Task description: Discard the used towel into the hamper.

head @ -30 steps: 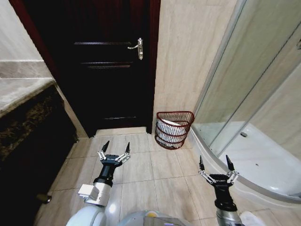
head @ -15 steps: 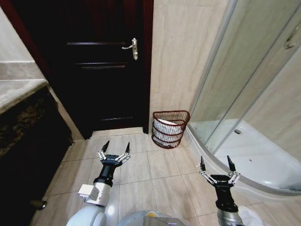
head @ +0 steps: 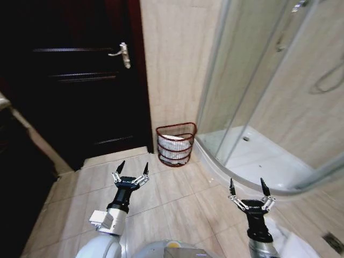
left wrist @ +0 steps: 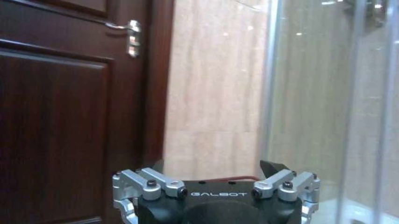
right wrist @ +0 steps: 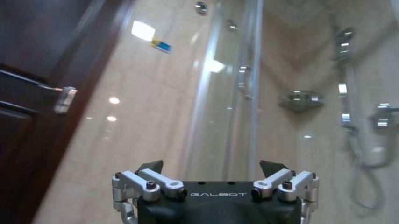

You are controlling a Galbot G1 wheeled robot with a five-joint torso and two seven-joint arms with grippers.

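Hamper [head: 176, 144] stood on the tiled floor [head: 177, 199] at about 12 o'clock from the robot, in the corner where the beige wall [head: 172, 59] met the shower enclosure [head: 252, 97]. Dark door [head: 75, 80] at 11 o'clock, lever handle [head: 121, 54] high on it. White cloth lay inside the hamper already; could not tell if that was the used towel.

Left end effector [head: 132, 171] hung low at 11 o'clock, fingers spread wide, nothing between them. Right end effector [head: 247, 189] at 1 o'clock, close to the curved shower base [head: 252, 161], fingers likewise wide and empty. Both well short of the hamper.

Risks, as judged:
- Neither end effector carried a towel. If the towel is elsewhere, any approach to the hamper accomplishes nothing.
- Right arm sat near the shower curb and glass; a drive or turn toward 12 o'clock could clip it.
- Hamper is light open wire, tapering to its base; a nudge from the base or an arm would likely tip or slide it.

View differences:
- Head view gave the floor layout, hamper and both arms together.
- Left wrist view [left wrist: 215, 179] looked up the door, handle and wall strip, with a sliver of red rim behind the fingers.
- Right wrist view [right wrist: 212, 179] showed shower fittings [right wrist: 346, 93] behind the glass.
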